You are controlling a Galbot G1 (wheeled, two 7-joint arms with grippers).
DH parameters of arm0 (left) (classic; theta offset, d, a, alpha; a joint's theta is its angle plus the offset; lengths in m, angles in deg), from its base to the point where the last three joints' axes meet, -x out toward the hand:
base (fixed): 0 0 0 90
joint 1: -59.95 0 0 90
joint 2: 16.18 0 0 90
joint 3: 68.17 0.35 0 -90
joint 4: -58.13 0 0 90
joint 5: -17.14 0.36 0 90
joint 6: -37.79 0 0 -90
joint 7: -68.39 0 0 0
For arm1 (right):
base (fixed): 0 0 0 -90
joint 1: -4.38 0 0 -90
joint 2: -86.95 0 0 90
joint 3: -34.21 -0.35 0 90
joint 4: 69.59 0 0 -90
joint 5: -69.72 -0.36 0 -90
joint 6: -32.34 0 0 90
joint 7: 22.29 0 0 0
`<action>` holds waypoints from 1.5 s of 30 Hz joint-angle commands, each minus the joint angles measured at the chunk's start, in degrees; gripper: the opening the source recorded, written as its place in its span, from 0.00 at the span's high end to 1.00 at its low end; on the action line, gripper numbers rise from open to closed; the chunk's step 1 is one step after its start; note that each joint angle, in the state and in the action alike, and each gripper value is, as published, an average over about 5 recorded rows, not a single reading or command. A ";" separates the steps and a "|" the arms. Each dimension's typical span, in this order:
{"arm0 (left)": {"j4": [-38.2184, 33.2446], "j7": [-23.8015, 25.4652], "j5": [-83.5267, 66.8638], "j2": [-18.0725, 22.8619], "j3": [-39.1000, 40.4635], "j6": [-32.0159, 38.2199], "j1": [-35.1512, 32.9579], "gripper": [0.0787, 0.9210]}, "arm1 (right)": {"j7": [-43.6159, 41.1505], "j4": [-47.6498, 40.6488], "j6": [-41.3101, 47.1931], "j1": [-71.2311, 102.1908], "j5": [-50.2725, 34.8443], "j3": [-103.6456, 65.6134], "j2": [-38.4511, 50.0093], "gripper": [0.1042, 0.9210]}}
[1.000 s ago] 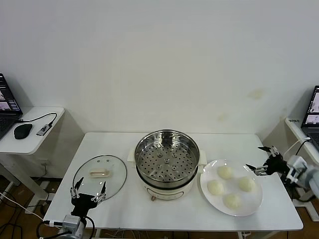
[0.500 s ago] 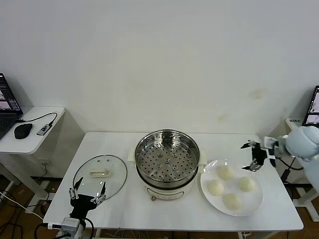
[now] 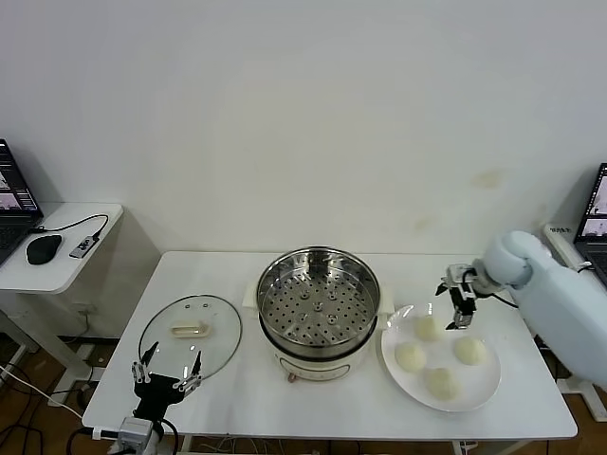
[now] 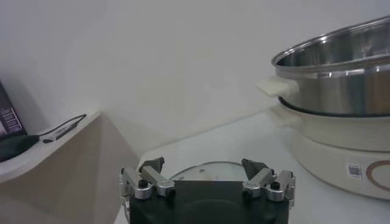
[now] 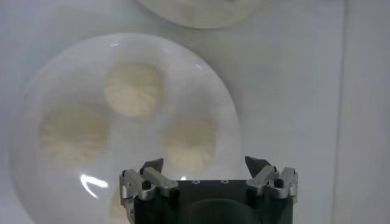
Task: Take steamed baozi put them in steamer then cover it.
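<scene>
Hovering with its fingers spread wide and empty, the right gripper (image 3: 458,301) is hanging just above the far edge of the white plate (image 3: 484,384), where the four steamed baozi (image 3: 411,356) are sitting. The steamer (image 3: 318,308) is standing uncovered mid-table beside the plate, its perforated tray bare. The cover (image 3: 190,334) is lying flat on the steamer's other side, and the left gripper (image 3: 167,373) is waiting near it, fingers spread too.

No text, brand or number can be read anywhere; a small square code label (image 4: 352,171) and a circular marking (image 4: 379,175) sit on the steamer (image 4: 341,115) white base, their content too small to read.
</scene>
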State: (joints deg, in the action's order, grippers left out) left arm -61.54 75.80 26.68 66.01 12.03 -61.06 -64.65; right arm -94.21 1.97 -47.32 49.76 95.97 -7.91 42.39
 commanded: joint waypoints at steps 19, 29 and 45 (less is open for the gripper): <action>1.10 0.09 0.44 -0.05 0.56 0.10 0.02 0.12 | 3.73 -6.94 -0.25 0.95 3.73 2.49 -4.69 0.12; 1.36 0.02 0.61 0.01 0.77 0.15 0.06 0.12 | 4.39 -7.56 0.19 1.04 3.01 2.60 -4.78 0.20; 1.43 -0.06 0.81 0.00 1.32 0.19 0.47 0.12 | 2.50 -3.62 0.65 -3.69 -6.42 4.36 0.00 0.44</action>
State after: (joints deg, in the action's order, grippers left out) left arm -59.99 75.76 27.48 66.03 13.29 -60.86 -64.25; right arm -91.14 -4.12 -46.96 48.80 94.33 -4.61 39.79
